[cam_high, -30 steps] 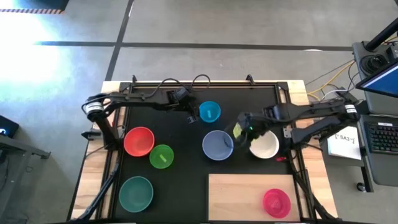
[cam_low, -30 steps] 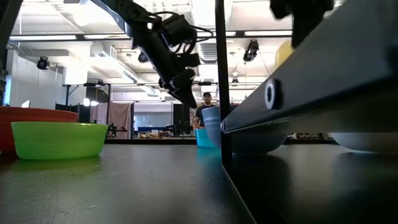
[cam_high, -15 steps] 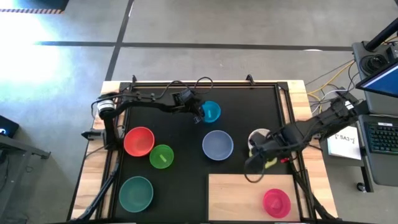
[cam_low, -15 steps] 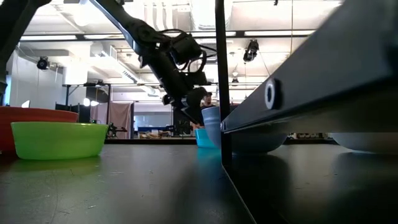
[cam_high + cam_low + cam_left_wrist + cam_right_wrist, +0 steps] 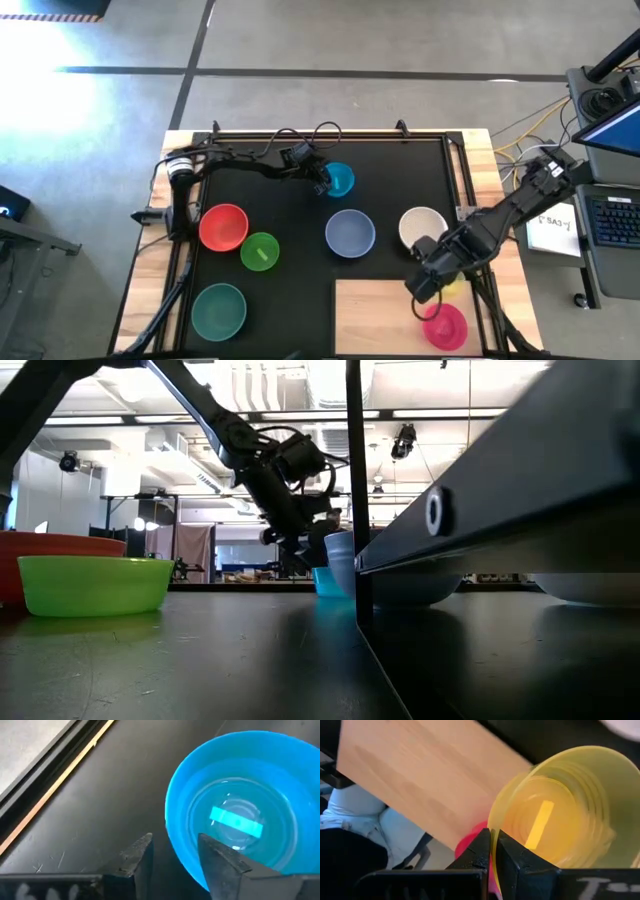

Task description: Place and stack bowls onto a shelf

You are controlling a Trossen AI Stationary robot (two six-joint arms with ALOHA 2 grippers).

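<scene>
My left gripper [image 5: 175, 855] is open at the blue bowl [image 5: 339, 180] near the mat's far edge. One finger stands outside the bowl's rim [image 5: 169, 832] and the other over its inside, without visible touch. My right gripper [image 5: 424, 284] is shut on the yellow bowl [image 5: 555, 815] above the shelf [image 5: 385, 315], next to the magenta bowl [image 5: 446, 326], which stands on the shelf's right end. The periwinkle bowl [image 5: 350, 233], white bowl [image 5: 422, 227], red bowl [image 5: 223, 227], light green bowl [image 5: 260, 251] and teal-green bowl [image 5: 219, 310] rest on the black mat. My right gripper pinches the yellow bowl's rim [image 5: 493, 831], one finger [image 5: 481, 851] outside the wall and the other [image 5: 510, 852] inside. The bowl is lifted clear of the shelf and tilted, its opening facing the wrist camera.
The shelf's left and middle parts [image 5: 370, 300] are bare wood. The black mat [image 5: 290, 290] is framed by rails, and pale table edges lie beyond. A post [image 5: 353, 480] and a slanted rail fill the right of the low view. A laptop and papers [image 5: 555, 225] sit to the table's right.
My right gripper has carried the yellow bowl from between the periwinkle and white bowls toward the table's near edge, over the shelf beside the magenta bowl. My left gripper has moved right and down to the blue bowl's rim.
</scene>
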